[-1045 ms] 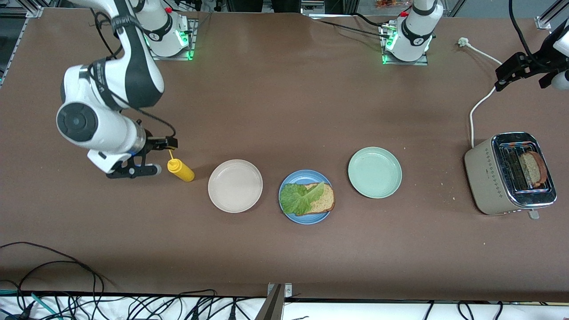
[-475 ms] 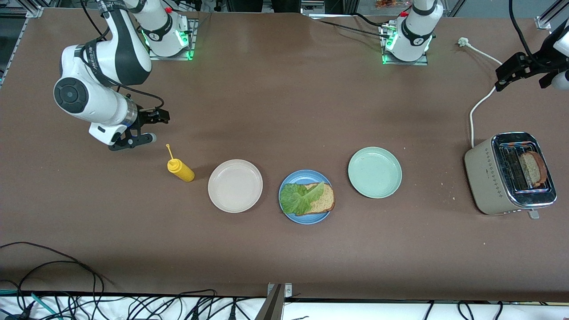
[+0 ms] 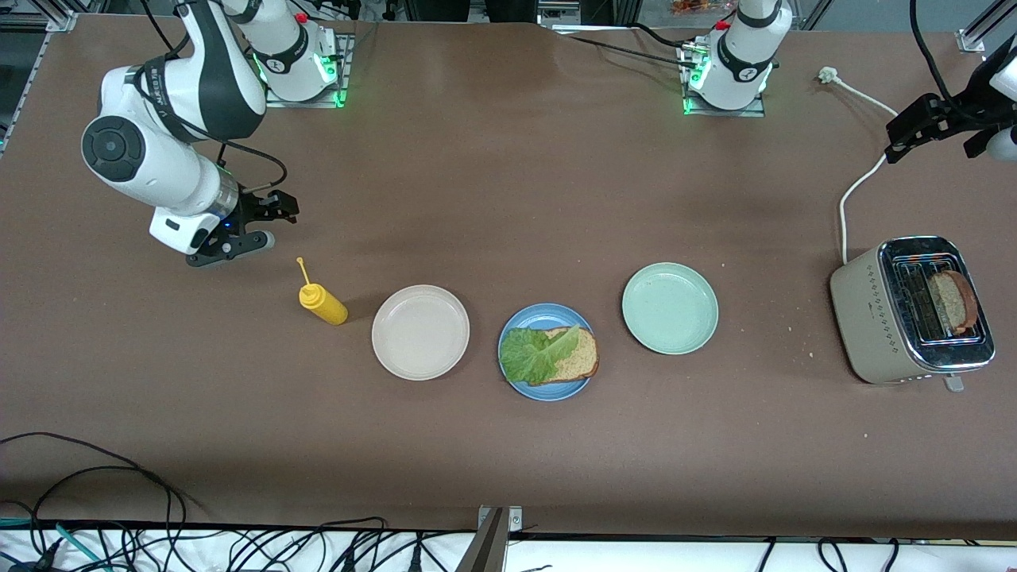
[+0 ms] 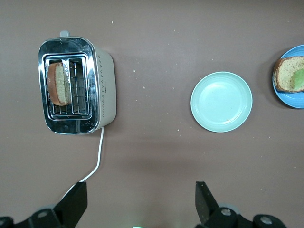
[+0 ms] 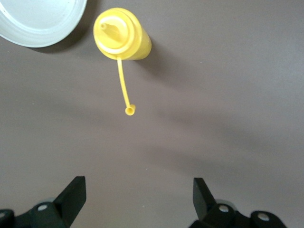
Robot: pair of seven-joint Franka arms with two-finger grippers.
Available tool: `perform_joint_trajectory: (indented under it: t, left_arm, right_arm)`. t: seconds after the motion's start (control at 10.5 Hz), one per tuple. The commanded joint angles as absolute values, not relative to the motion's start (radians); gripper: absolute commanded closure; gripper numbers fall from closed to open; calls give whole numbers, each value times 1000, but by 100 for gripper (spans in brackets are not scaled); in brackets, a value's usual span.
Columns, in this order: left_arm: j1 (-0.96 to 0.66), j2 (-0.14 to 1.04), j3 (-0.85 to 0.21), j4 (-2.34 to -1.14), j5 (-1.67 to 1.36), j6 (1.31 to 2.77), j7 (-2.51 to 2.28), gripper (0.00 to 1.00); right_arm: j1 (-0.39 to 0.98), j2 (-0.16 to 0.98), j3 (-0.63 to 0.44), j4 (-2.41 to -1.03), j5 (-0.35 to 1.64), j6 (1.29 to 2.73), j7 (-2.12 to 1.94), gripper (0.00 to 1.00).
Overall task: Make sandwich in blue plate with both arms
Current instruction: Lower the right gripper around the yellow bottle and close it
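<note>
The blue plate (image 3: 545, 389) holds one toasted bread slice (image 3: 580, 357) with a green lettuce leaf (image 3: 534, 355) lying on it, uncovered. The plate's edge (image 4: 285, 99), this slice (image 4: 285, 73) and the leaf (image 4: 298, 78) also show in the left wrist view. A second slice (image 3: 952, 302) stands in the toaster (image 3: 874, 318), also seen in the left wrist view (image 4: 58, 83). My right gripper (image 3: 270, 225) is open and empty over bare table near the yellow bottle (image 3: 322, 304). My left gripper (image 3: 902, 139) is open and empty, high over the toaster's cord.
A cream-white plate (image 3: 420, 332) and a mint-green plate (image 3: 670, 308) flank the blue plate. The yellow bottle (image 5: 122, 34) stands upright with its cap hanging on a tether. The toaster's white cord (image 3: 854, 187) runs to its plug on the table.
My right gripper has drawn back from beside the yellow bottle toward its base. The bottle, plates and left arm have not moved.
</note>
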State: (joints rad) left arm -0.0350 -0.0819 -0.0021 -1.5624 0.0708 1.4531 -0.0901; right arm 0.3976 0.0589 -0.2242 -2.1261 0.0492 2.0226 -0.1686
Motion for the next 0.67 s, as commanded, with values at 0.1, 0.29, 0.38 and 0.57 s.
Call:
perform_joint_trajectory:
  t: [0.1,0.29,0.38,0.57]
  left_arm:
    - [-28,-77,-6,-1545,83,1445,-77,0]
    - [-28,-77,-6,-1545,81,1445,-77,0]
    - [-28,-77,-6,-1545,81,1445,-77,0]
    - [-28,-77,-6,-1545,81,1445,-77,0]
  right_arm:
    - [316,112,-213,-2183,47,2204,-473,0]
    - [289,161,-213,-2180,107,2291,-672,0]
    - [272,193,-213,-2175,168,2316,-774,0]
    - [236,263,-213,-2158,378,2382,-1037,0]
